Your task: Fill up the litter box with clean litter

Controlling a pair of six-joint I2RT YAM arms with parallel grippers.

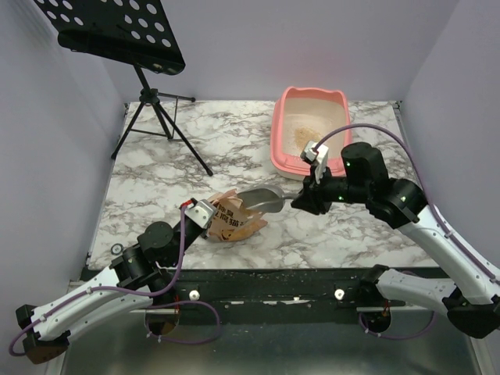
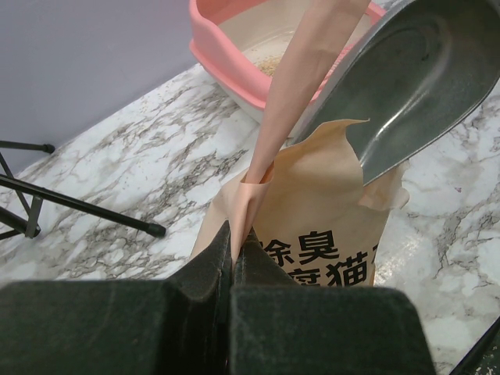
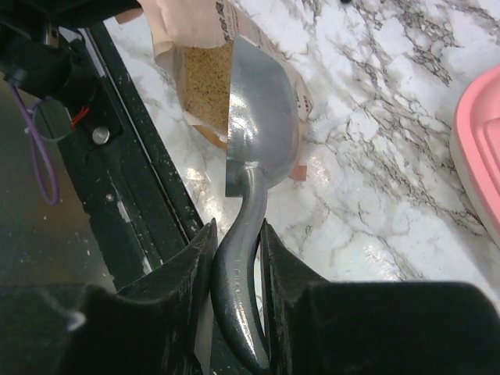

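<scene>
Judging from the three views, what is liable to go wrong here? — A

The bag (image 2: 328, 219) is pinched at one edge of its mouth by the left pincer (image 2: 232, 244), whose jaws are pressed together on the paper. The scoop (image 3: 262, 101) is clamped by its handle in the right pincer (image 3: 238, 234), with its bowl bare and set at the bag's mouth. If the scoop is driven in at a slant, the paper may be torn or pulled from the grip, and clean litter (image 3: 207, 82) spilled on the counter (image 1: 195, 148). — B

And the destination? — A

The litter box (image 1: 278, 141) is placed at the back of the counter, well apart from the bag; a thin layer of granules is seen inside. Granules could be shed from a heaped scoop on that crossing. — B

What is not shown? — A

The depth of litter in the bag cannot be told. Whether the bag stands or leans is hard to make out, and the box is cut off in both wrist views. — B
</scene>
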